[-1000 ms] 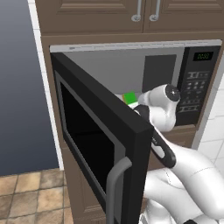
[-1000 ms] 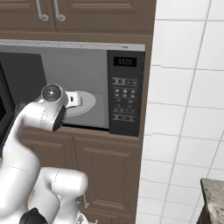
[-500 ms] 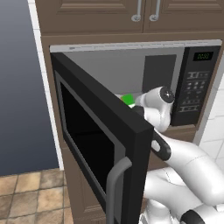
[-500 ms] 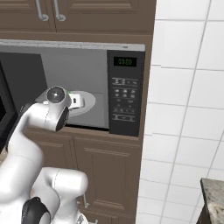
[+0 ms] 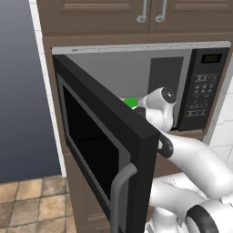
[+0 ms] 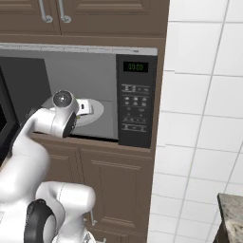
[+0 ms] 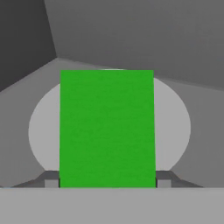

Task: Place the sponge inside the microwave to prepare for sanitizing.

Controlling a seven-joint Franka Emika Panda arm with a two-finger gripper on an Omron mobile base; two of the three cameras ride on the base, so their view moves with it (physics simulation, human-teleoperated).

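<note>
The sponge shows its bright green top in the hand view and stands between the two dark fingertips, which press on its sides. My gripper is shut on the sponge and holds it over the round grey turntable inside the microwave. In the left base view a bit of green sponge peeks out beyond the hand, just past the open door. In the right base view the gripper reaches into the grey cavity over the turntable.
The microwave door swings wide open to the left, with its grey curved handle near the arm. The button panel with green display is at the right. Brown cabinets lie above and below, and a white tiled wall is to the right.
The hand has crept slightly deeper into the microwave with the sponge still held. The door and base have not moved.
</note>
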